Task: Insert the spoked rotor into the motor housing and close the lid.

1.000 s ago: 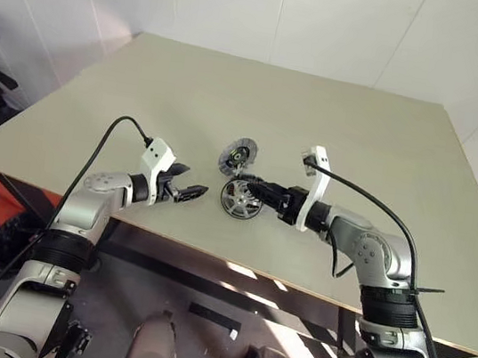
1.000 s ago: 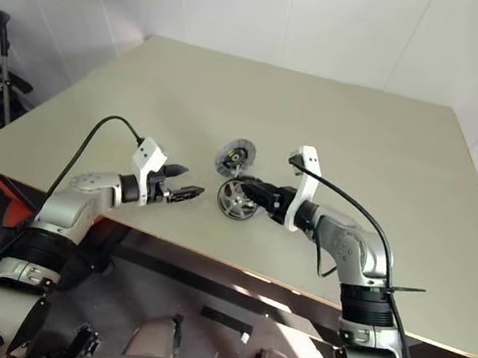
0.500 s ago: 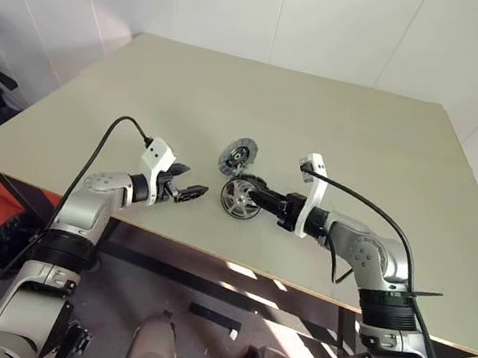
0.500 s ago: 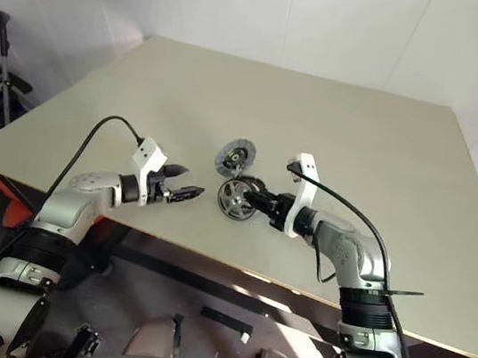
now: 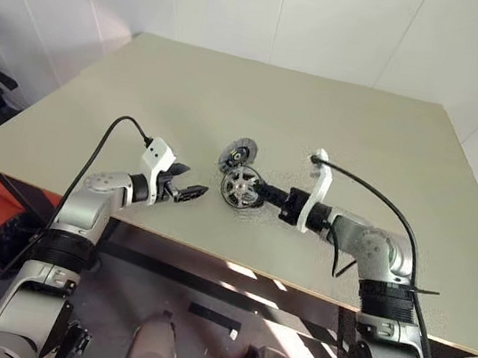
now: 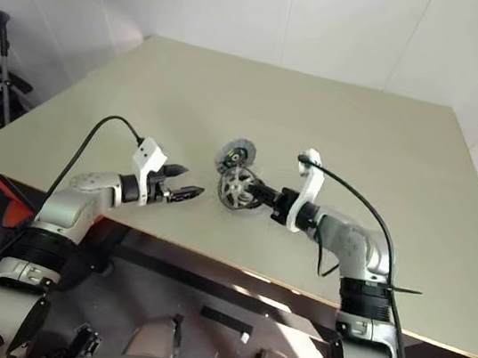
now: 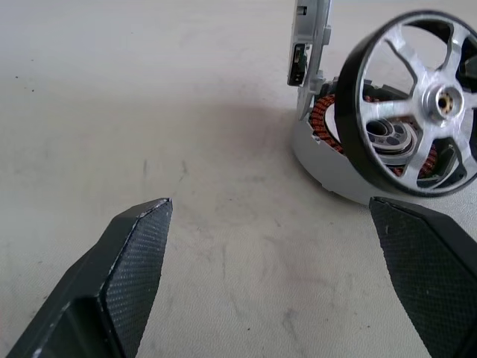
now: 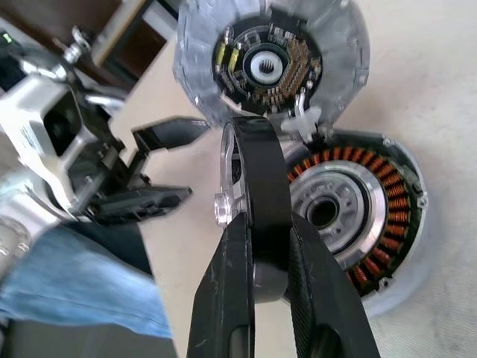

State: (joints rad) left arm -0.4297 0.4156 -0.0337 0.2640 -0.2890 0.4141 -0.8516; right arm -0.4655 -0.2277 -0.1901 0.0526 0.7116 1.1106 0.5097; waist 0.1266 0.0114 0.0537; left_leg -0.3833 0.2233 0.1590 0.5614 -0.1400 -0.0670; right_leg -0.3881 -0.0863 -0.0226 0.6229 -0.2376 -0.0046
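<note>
The right gripper point(image 8: 261, 298) has its two black fingers clenched on the thick black rim of the spoked rotor point(image 7: 406, 104), holding the disc up on edge so that its silver spokes and hub face toward the left arm. The rotor hangs just above and partly in front of the motor housing point(image 8: 358, 216), which lies flat on the pale table point(image 5: 337, 122) with its ring of copper-brown windings around a dark centre facing up; whether the rotor's lower rim touches the housing cannot be told. Just beyond the housing, touching or nearly touching its far edge, stands the lid point(image 8: 272, 60), a round silvery-grey disc up on edge with its dark centre facing the housing. In the head views the three parts sit close together near the middle of the table's front half, with the lid point(image 5: 240, 154) farthest from the robot. The left gripper point(image 5: 185, 192) hovers low over the table, well to the left of the parts, its fingers spread wide and holding nothing, pointing toward the rotor.
</note>
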